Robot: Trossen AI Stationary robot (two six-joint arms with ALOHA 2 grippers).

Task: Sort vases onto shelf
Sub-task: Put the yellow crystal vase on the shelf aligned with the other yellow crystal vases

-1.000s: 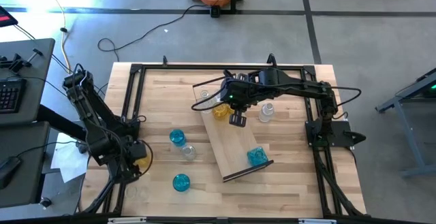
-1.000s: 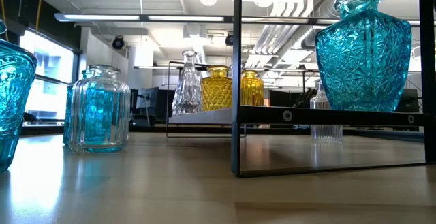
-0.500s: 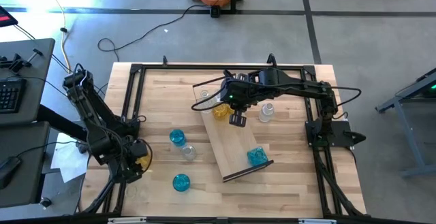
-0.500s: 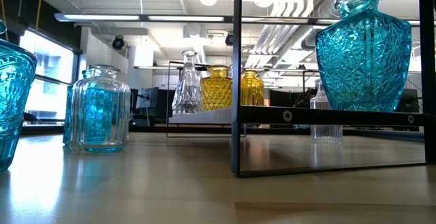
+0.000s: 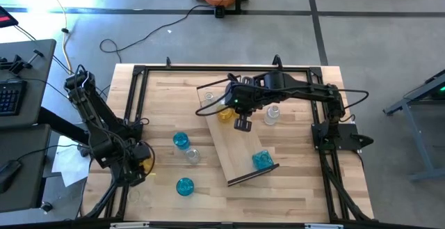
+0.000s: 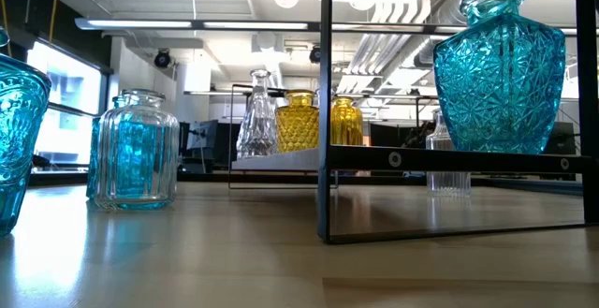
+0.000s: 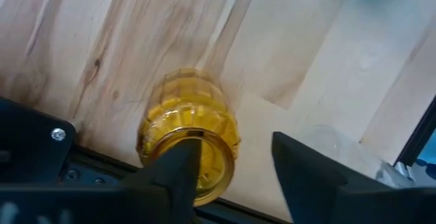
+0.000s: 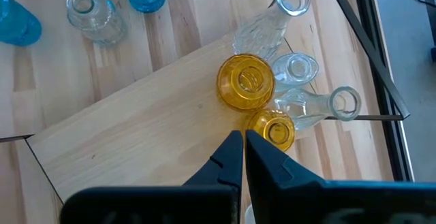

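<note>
- Left gripper down at the near-left corner of the pale-wood table, fingers apart, straddling the rim of a ribbed amber-yellow glass vase; one finger crosses the mouth, the other stands beside the body; whether the grip has closed on the glass cannot be told.
- That vase upright on the tabletop, right by the dark frame rail at the table's left edge.
- Right gripper above the far half of the long light-wood shelf plank, fingers pressed together, holding nothing.
- Just beyond its tips, on the plank's far end: a wide round yellow vase and a smaller yellow vase, touching or nearly so, with three clear glass vases clustered close by.
- Faceted blue glass vase upright at the plank's near end, beside the dark metal end rim.
- On the bare tabletop left of the plank: a blue vase, a clear jar-shaped vase just beside it, another blue vase nearer the front.
- One clear ribbed vase on the tabletop right of the plank.
</note>
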